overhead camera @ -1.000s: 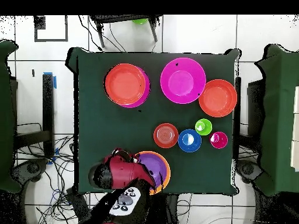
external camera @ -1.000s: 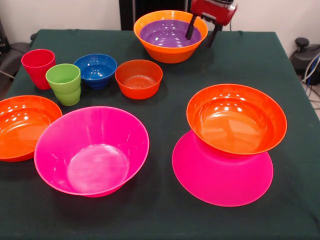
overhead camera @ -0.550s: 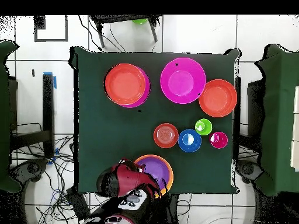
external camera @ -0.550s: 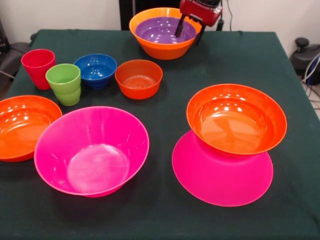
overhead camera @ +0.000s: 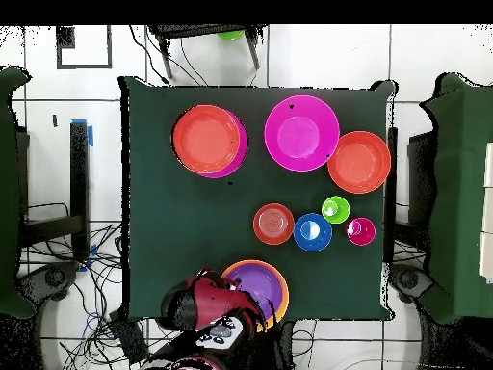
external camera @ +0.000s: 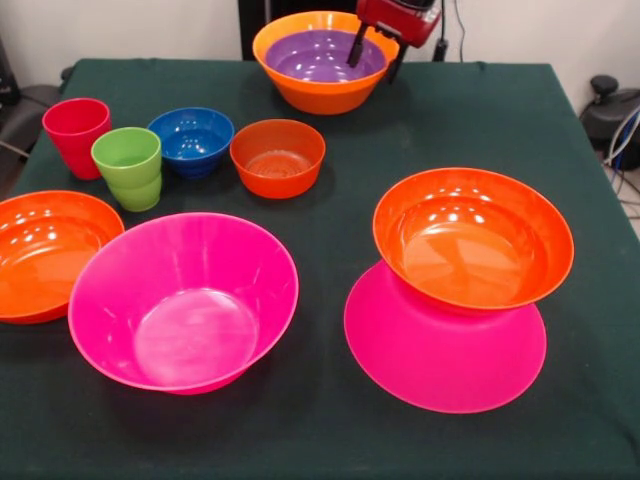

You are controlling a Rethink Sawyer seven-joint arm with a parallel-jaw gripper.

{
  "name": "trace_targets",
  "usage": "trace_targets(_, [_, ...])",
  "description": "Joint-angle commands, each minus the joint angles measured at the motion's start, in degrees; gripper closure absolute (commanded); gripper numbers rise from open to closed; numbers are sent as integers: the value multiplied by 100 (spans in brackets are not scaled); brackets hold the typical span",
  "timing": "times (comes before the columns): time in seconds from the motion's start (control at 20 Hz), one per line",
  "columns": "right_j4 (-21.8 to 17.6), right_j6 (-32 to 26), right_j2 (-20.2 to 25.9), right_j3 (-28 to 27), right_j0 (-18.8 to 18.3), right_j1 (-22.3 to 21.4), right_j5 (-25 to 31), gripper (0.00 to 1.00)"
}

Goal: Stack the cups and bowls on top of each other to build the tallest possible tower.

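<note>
1. Hot pink forms the base of the tower: an upturned bowl, rim flat on the green desk, with a shallow red-orange bowl seated upright on top. It stands at 4 o'clock in the front view.
2. A purple bowl sits nested inside a large orange bowl at 12 o'clock, at the desk's far edge.
3. The gripper is at the right rim of that nested pair. One of its dark fingers is inside the purple bowl, the other is outside the orange wall; the fingers are open around the two rims together.
4. The tower lies well apart from the fingers, toward 5 o'clock from them.
5. A second hot pink bowl stands upright at 7 o'clock; another shallow red-orange bowl touches it at 9 o'clock.
6. At 10 o'clock, in a row: red cup, lime green cup, blue bowl, small red-orange bowl.
</note>
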Motion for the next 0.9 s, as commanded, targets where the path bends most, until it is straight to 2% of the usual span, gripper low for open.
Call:
trace_targets(0.05, [-157, 694, 583, 33, -235, 370, -204, 0])
trace_targets(0.2, [-308, 547, 621, -26, -280, 358, -257, 0])
trace_targets(0.25, [-358, 498, 634, -46, -295, 354, -274, 100])
trace_targets(0.45, [-253, 577, 587, -17, -161, 254, -39, 100])
trace_targets(0.9, [-187, 578, 529, -10, -115, 50, 185, 100])
